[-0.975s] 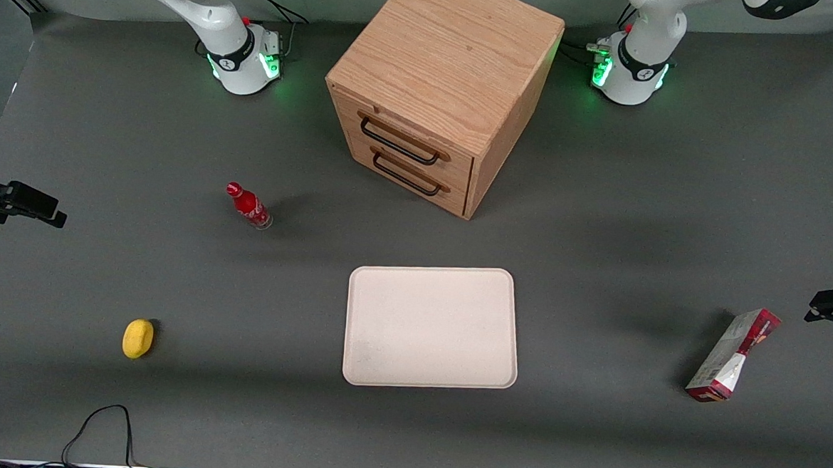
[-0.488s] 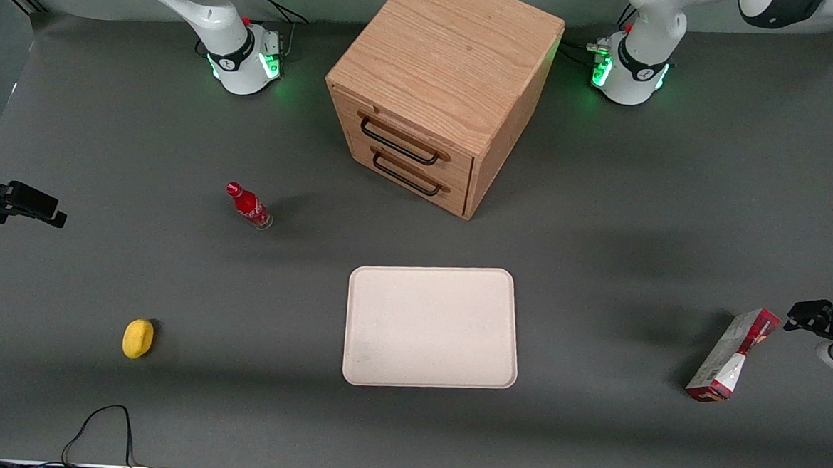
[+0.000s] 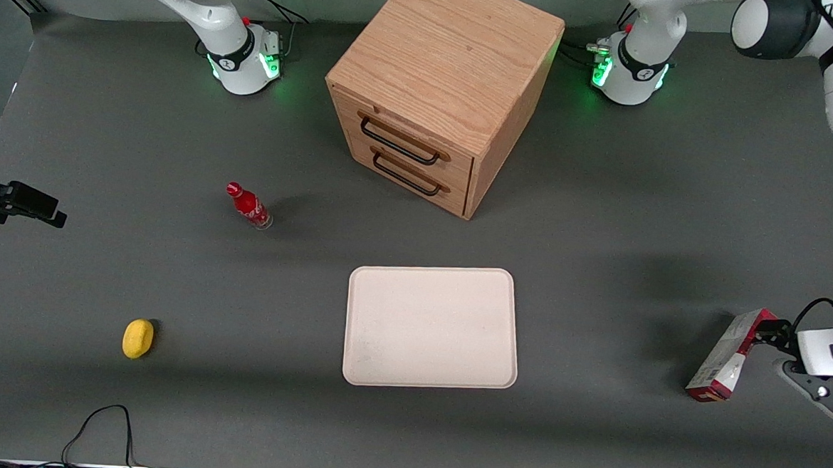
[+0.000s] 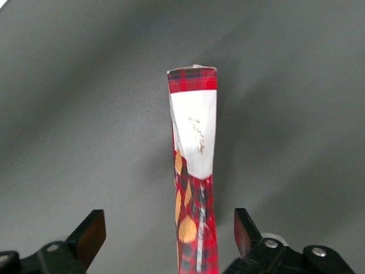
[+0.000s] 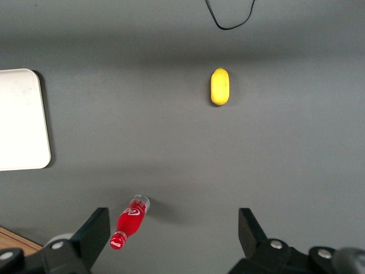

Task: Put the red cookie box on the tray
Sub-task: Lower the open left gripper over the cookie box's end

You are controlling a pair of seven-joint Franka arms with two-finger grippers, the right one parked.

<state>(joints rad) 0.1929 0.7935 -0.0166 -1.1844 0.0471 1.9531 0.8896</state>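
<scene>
The red cookie box (image 3: 727, 354) stands on its thin edge on the grey table, toward the working arm's end, well apart from the tray. It has red tartan edges and a pale face. In the left wrist view the box (image 4: 194, 142) runs up between the two dark fingers, touching neither. My left gripper (image 3: 773, 332) is open and is still well above the box; it also shows in the left wrist view (image 4: 168, 228). The cream-white tray (image 3: 431, 326) lies flat at mid-table with nothing on it, and shows in the right wrist view (image 5: 20, 120).
A wooden two-drawer cabinet (image 3: 438, 85) stands farther from the front camera than the tray. A small red bottle (image 3: 248, 206) and a yellow lemon (image 3: 138, 338) lie toward the parked arm's end. A black cable (image 3: 103, 424) loops near the front edge.
My left gripper has come in from the table's end toward the cookie box, and its open fingers are still well above the box. The box and tray have not moved.
</scene>
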